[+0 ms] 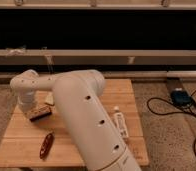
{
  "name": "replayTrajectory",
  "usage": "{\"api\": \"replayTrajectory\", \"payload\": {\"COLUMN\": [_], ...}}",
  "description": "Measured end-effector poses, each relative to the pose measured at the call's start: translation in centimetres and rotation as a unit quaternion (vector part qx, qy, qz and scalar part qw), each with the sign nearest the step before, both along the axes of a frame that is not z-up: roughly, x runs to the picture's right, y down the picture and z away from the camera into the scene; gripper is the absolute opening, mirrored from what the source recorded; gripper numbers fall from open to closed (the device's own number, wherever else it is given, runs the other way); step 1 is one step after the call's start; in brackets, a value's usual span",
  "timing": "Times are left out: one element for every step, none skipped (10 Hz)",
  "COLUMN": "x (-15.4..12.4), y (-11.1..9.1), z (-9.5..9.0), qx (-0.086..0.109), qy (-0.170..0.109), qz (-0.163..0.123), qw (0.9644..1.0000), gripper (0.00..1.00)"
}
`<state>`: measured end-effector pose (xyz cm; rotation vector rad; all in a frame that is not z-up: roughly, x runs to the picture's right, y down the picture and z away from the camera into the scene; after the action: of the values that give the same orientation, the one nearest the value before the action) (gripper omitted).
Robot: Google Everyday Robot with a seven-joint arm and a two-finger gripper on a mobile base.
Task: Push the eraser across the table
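While the push appears to be in hand: white claw [27, 106], lowered to the square light wooden slatted surface [86, 147]; opening cannot be told.

Small flat dark brown-black eraser with reddish-orange edging [38, 113]: just beside the claw, toward the white plastic bottle [120, 123], seemingly touching.

Next move, as judged: a low, steady sweep with contact maintained.

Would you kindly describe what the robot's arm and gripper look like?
The arm is white, built of thick rounded tubular links with a row of small dark round holes along its side. The gripper, over the table beside the eraser, is white too.
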<state>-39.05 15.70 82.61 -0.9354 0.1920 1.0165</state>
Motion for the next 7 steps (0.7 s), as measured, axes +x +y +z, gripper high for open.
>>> {"api": "replayTrajectory", "payload": {"x": [0.3, 1.0, 1.9, 2.9, 3.8, 4.6, 5.7], "y": [0.4, 0.7, 0.9, 0.9, 0.5, -0.1, -0.8], "z": [-0.5, -1.1, -1.2, -1.1, -0.5, 0.2, 1.1], "qx": [-0.004, -0.009, -0.010, -0.012, -0.013, -0.015, -0.018], "qy": [-0.005, -0.007, -0.003, 0.004, 0.013, 0.022, 0.033], "qz": [-0.003, -0.007, -0.008, -0.005, 0.002, 0.009, 0.020], "qw": [1.0000, 0.9999, 0.9999, 0.9999, 0.9998, 0.9996, 0.9991], "gripper": [0.00, 0.00, 0.00, 0.00, 0.00, 0.00, 0.00]}}
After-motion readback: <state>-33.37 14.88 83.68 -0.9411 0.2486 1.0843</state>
